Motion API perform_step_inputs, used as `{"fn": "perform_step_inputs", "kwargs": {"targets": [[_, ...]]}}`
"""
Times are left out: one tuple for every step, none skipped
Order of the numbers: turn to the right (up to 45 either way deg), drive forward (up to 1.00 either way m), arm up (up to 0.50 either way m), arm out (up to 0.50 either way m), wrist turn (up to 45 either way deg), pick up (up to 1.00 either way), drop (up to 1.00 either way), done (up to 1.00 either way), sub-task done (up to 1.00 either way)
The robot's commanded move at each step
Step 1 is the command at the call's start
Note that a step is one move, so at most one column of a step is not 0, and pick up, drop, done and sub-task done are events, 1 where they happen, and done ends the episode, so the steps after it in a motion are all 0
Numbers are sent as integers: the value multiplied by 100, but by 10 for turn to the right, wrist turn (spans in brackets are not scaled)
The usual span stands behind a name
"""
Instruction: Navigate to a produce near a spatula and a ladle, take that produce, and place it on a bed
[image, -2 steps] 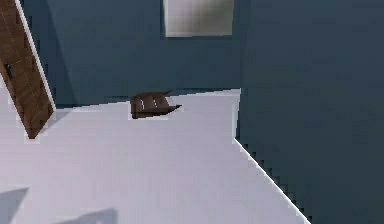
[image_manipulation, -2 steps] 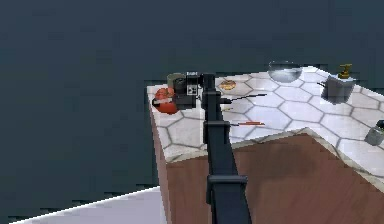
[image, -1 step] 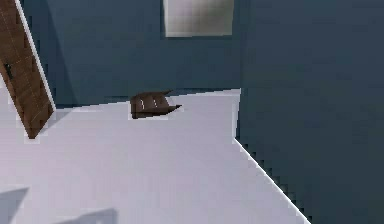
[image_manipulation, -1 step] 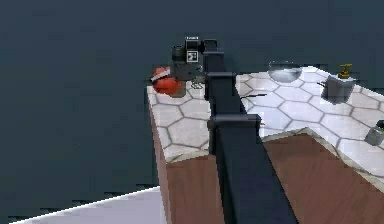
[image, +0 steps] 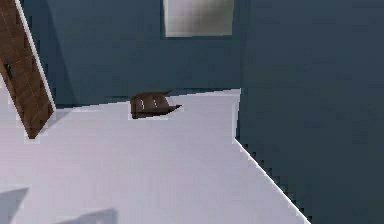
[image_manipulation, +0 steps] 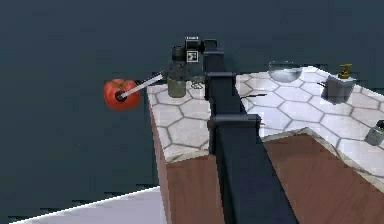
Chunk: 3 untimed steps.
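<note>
Pincer (image_manipulation: 128, 93) at the far end of the arm (image_manipulation: 240, 150), lying out past the worktop's (image_manipulation: 185, 125) left edge in the arm side view. Its two thin fingers (image_manipulation: 148, 83) slant down and away from the worktop to the produce (image_manipulation: 117, 96), a round red fruit with a dark spot. The fruit hangs at their tips clear of the worktop and of the floor (image_manipulation: 95, 212), with only dark blue wall (image_manipulation: 60, 50) behind it: the pincer holds the produce. How the fingers themselves are set cannot be told. Two small white squares (image_manipulation: 193, 50) with black marks stand at the arm's end, over the worktop's far left corner; a greyish jar-like thing (image_manipulation: 177, 84) stands on that corner, just beside the pincer's dark body.

Worktop: white top of hexagonal tiles with dark joints, on brown sides. The arm, a dark square bar, crosses it from near edge to far edge. On the worktop right of the arm: a clear bowl-like thing (image_manipulation: 285, 72) at the far edge, a dark block (image_manipulation: 340, 87) with a small yellowish top nearer the right end, and a small dark thing (image_manipulation: 378, 133) at the right edge, too small to name. Pale floor shows below the worktop's left side.

Forward view: pale floor meeting dark blue walls (image: 310, 80) along a white skirting line (image: 265, 167). Brown door (image: 25, 80) at the view's left; a low dark brown slatted thing (image: 153, 104) on the floor by the far wall; a pale panel (image: 205, 17) on that wall above it.
</note>
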Motion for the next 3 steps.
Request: {"fn": "perform_step_inputs", "kwargs": {"targets": [[0, 0, 0, 0, -450, 0, 0, 0, 0], [0, 0, 0, 0, -180, 0, 0, 0, 0], [0, 0, 0, -46, 0, 0, 0, 0, 0]]}}
